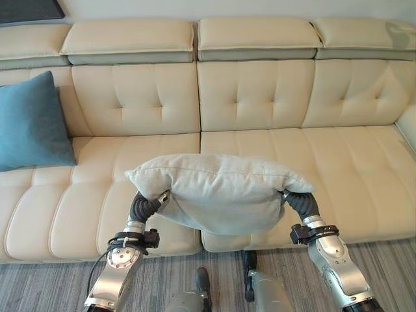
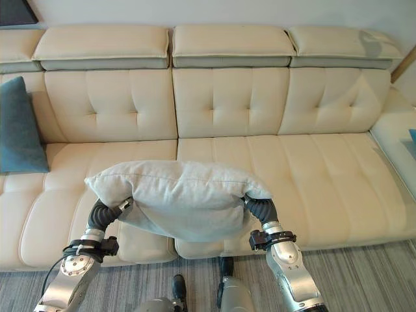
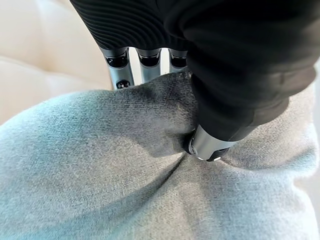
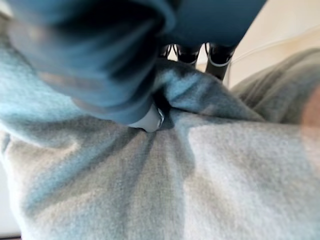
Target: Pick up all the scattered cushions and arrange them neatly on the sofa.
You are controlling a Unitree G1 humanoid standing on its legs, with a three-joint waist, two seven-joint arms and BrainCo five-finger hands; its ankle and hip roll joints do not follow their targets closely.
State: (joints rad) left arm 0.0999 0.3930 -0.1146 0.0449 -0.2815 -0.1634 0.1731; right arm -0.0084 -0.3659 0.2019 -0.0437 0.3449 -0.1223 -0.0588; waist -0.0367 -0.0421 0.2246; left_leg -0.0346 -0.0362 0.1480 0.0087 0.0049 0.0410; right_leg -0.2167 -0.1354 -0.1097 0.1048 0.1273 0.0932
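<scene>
Now both arms reach forward and up from the lower corners, forearms angled inward, wrists bent toward each other. The left robot hand [image 1: 151, 204] sits at one end of the grey cushion [image 1: 218, 192], the right robot hand [image 1: 296, 200] at the other, so the cushion hangs between them, above the front edge of the sofa [image 1: 260, 97] and clear of its seat.

In the left wrist view the left robot hand's thumb [image 3: 207, 145] presses down into the fabric and makes a deep crease, while its fingers [image 3: 119, 67] run under a fold of cloth on the far side; the cloth is pinched between thumb and fingers. The right wrist view shows the same: the right thumb [image 4: 147, 120] digs into the cushion, and the fingers [image 4: 220, 62] lie beyond a raised ridge of fabric that is caught between them.

The cushion is pale grey with a fine woven texture, soft and plump. It bulges upward along its top and sags in a rounded belly below the two robot hands, its ends pulled into puckers where they are held.

Well off to the left of the left robot hand, a blue cushion [image 1: 29, 123] leans upright against the sofa back.
</scene>
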